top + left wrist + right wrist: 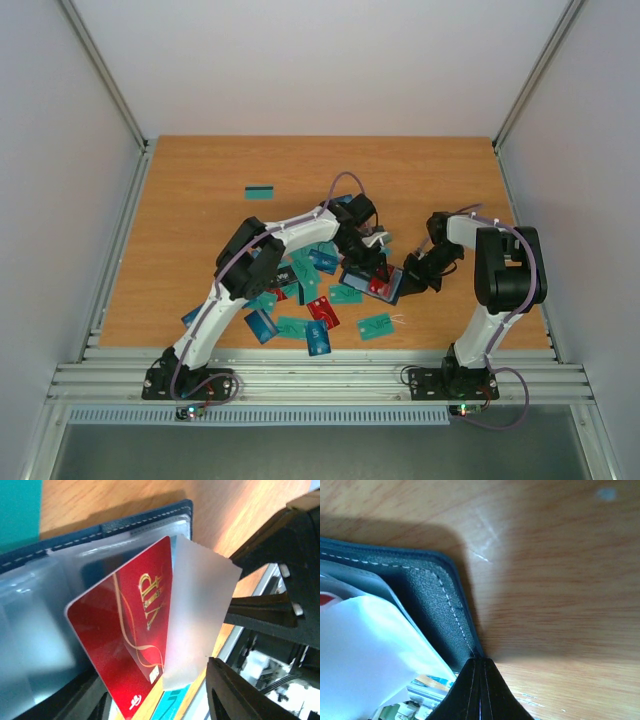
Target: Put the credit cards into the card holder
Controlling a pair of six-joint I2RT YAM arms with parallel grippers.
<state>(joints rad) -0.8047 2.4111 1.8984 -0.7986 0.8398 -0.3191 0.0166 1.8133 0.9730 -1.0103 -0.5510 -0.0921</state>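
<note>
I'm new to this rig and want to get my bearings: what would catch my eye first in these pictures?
A red VIP card sits partly tucked into a frosted sleeve of the open card holder, filling the left wrist view. The right gripper is shut on the holder's edge, at mid-table. Teal, blue and red credit cards lie scattered around it, toward the near edge.

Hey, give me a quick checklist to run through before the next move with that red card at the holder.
1. Red card seated in sleeve: not ok, only one edge is under it, the rest sticks out, tilted.
2. Left tool open: ok, jaws apart.
3. Right tool steadying holder: ok, shut on its edge.
4. Holder lying open: ok.
5. Sleeve free of other cards: cannot tell.
6. Loose cards all stowed: not ok, many lie out.
</note>
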